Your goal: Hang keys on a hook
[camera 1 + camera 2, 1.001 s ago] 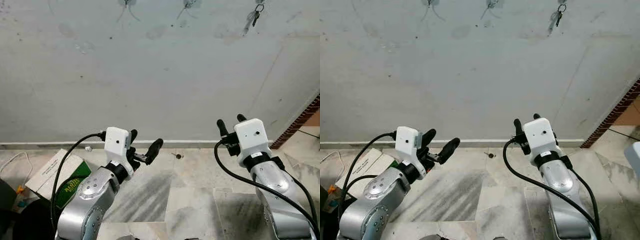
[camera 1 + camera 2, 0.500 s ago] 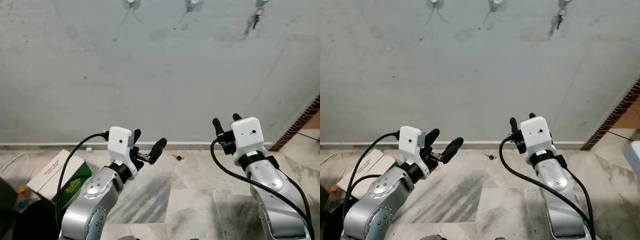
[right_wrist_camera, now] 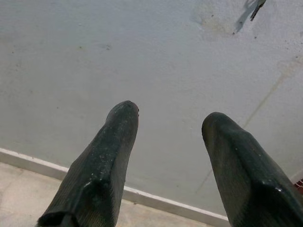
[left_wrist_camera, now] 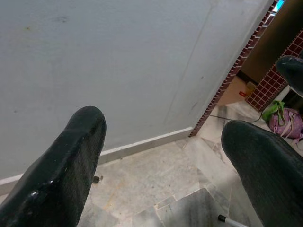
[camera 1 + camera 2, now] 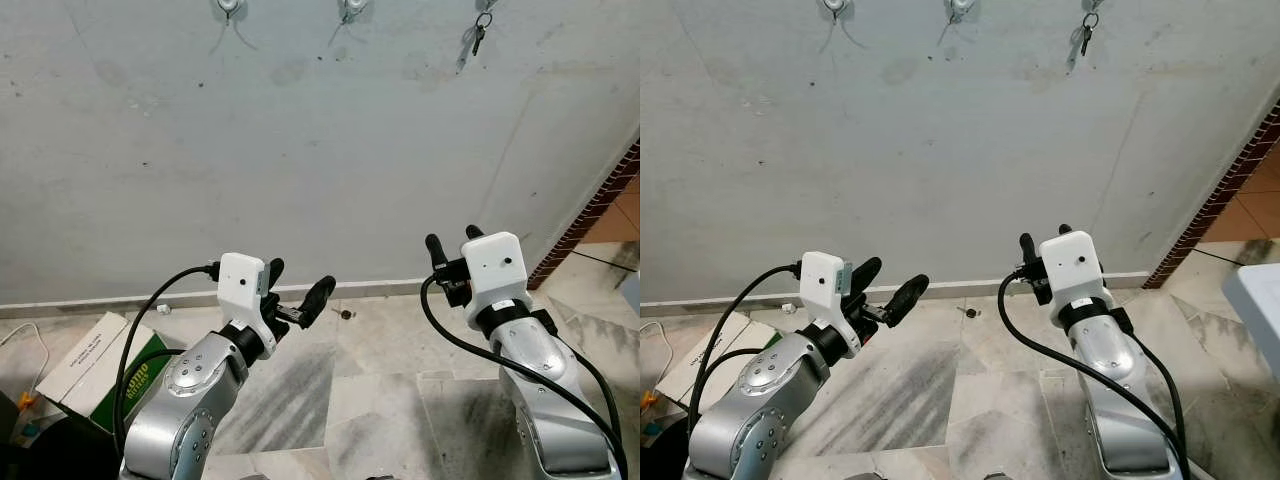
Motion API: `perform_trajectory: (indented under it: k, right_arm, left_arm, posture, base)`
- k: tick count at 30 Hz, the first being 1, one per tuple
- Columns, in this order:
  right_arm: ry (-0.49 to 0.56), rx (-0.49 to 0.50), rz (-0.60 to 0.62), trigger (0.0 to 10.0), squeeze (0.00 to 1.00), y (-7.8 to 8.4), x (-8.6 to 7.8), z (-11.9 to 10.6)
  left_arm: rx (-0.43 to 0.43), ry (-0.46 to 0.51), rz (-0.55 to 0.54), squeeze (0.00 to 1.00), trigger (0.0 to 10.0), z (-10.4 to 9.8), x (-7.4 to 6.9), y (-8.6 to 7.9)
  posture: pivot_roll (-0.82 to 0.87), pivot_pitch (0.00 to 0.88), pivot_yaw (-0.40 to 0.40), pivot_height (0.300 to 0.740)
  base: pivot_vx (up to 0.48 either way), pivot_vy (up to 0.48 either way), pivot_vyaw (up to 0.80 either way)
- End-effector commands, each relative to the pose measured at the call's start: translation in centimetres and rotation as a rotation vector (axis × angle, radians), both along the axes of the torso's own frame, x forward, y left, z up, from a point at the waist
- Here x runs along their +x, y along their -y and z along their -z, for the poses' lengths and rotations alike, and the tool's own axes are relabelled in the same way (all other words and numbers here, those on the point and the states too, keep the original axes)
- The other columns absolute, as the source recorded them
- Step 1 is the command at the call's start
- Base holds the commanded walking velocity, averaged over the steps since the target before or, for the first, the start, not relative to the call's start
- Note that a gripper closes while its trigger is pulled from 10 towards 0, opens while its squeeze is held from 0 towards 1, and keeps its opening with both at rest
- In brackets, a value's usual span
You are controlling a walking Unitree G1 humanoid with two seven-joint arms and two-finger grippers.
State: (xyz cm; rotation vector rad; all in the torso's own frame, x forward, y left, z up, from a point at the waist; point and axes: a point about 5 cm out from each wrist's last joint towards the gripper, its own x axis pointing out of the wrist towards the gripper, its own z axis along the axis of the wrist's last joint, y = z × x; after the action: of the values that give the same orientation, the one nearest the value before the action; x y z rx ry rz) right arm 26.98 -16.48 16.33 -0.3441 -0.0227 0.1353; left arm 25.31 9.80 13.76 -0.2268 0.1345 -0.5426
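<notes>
Over the last second the head camera's picture has slid: the row of wall hooks, cut off at the top edge a moment ago, now sits lower and further left, and more of the brick-red tiled edge on the right shows. The whole scene shifted together, so this is the robot turning or stepping, not anything on the wall moving. Both arms keep the same raised pose in front of the body throughout. The keys (image 5: 478, 36) hang from the right-hand hook (image 5: 486, 6) of three, high on the pale grey plaster wall (image 5: 320, 150) near its top right corner; the middle hook (image 5: 351, 7) and the left hook (image 5: 230, 6) carry nothing. The keys read as a small dark bunch on a ring, dangling straight down and throwing a soft shadow to their left; their detail is too small to make out. In the right wrist view they appear as a dark sliver (image 3: 258, 6) high on the wall. The left hand (image 5: 296, 296) is held out over the marble floor (image 5: 380, 370) with its two black fingers apart and nothing between them. The right hand (image 5: 452, 252) points up towards the wall, fingers likewise apart and empty. Judging from this, the hanging looks done and the robot seems to be backing off or turning away. A green and white cardboard box (image 5: 98, 365) lies on the floor at the lower left, against the wall's skirting.
</notes>
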Motion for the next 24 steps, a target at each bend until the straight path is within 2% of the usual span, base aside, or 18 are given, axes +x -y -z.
perform_trajectory:
  k: [1,24]
  right_arm:
    - [-0.008,0.002,0.006,10.0,0.0,0.01,0.09,-0.02]
    - [-0.01,-0.008,-0.005,10.0,0.0,-0.18,0.13,0.09]
  left_arm:
    - [-0.001,-0.001,0.008,0.0,10.0,-0.07,0.08,-0.06]
    - [-0.025,0.002,0.008,0.0,10.0,-0.1,-0.11,-0.06]
  posture:
    - [-0.08,0.108,0.053,0.74]
    - [-0.08,0.102,0.048,0.74]
  base:
    - [0.0,0.0,-0.77]
    - [0.0,0.0,-0.77]
